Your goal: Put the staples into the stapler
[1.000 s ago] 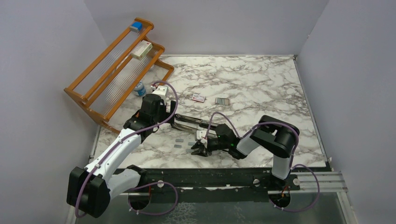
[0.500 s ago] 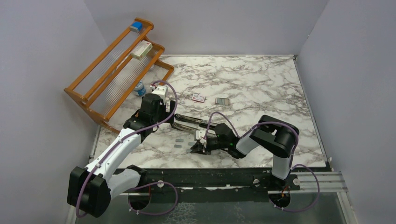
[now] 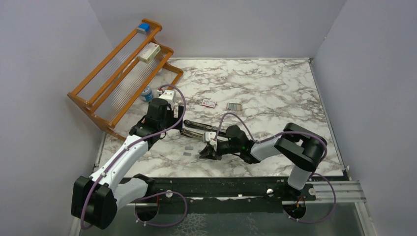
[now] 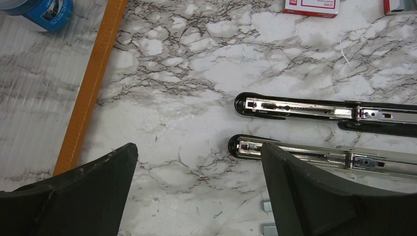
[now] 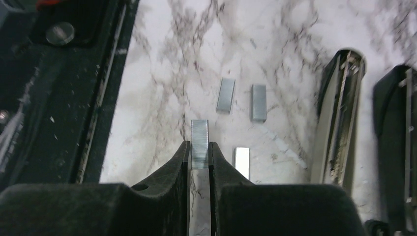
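Two staplers, one black and one grey, lie opened flat mid-table, side by side with silver rails showing in the left wrist view (image 4: 314, 110). My right gripper (image 3: 205, 153) is lifting just above the table in front of them, shut on a silver-grey staple strip (image 5: 199, 142) that sticks out past the fingertips. Three more loose strips (image 5: 225, 95) lie beside it, in front of the staplers. My left gripper (image 3: 169, 125) hovers open and empty at the staplers' left ends, fingers (image 4: 305, 191) wide apart. The red-and-white packet (image 3: 208, 103) and grey tray (image 3: 234, 106) lie farther back.
An orange wooden rack (image 3: 123, 69) stands at the back left, holding a blue box (image 3: 143, 27) and a white-and-red box (image 3: 149, 52). A blue-labelled can (image 3: 146, 93) stands at its foot. The black table edge rail (image 5: 64, 88) runs close to my right gripper.
My right arm has stretched leftward and its gripper has risen a little off the table. The left arm has stayed still.
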Motion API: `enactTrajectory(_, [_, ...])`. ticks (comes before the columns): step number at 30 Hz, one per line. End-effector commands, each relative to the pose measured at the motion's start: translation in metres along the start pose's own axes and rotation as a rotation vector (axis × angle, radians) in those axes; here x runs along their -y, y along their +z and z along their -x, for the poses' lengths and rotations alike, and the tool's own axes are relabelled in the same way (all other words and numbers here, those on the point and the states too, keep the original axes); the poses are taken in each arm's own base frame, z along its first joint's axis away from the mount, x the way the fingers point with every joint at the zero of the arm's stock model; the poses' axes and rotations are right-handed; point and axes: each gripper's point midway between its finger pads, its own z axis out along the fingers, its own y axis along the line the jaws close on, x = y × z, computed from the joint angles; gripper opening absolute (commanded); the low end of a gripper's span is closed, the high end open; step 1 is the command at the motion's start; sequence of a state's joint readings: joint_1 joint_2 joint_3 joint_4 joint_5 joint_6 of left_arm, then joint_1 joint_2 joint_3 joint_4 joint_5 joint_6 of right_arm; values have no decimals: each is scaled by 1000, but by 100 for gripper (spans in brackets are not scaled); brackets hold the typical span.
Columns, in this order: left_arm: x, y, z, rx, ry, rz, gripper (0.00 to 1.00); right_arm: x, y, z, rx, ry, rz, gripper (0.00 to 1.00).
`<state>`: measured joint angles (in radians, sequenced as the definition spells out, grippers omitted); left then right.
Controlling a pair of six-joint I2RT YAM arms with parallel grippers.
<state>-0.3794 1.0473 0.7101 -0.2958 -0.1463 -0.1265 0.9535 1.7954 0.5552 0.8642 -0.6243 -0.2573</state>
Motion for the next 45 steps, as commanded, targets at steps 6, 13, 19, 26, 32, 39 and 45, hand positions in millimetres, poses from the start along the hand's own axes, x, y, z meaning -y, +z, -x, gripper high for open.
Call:
enactTrajectory(6, [-5, -16, 34, 125, -54, 14, 99, 22, -37, 77, 93, -42, -92, 1])
enactTrajectory(13, [-9, -4, 61, 137, -88, 64, 99, 53, -94, 75, 16, -29, -296, 1])
enactTrajectory(19, [-3, 13, 53, 75, -119, 54, 99, 60, -110, 56, -44, 74, -398, 1])
enactTrajectory(26, [0, 18, 26, 5, -59, 27, 94, 54, -108, 30, -127, 110, -375, 1])
enactTrajectory(32, [-1, 24, 21, -27, -31, 29, 91, 63, -105, 21, -177, 137, -398, 1])
enactTrajectory(39, [5, 30, 12, -68, -26, -1, 90, 70, -107, 21, -174, 121, -436, 1])
enactTrajectory(45, [7, 35, 7, -92, -17, -11, 90, 73, -102, 22, -171, 96, -419, 1])
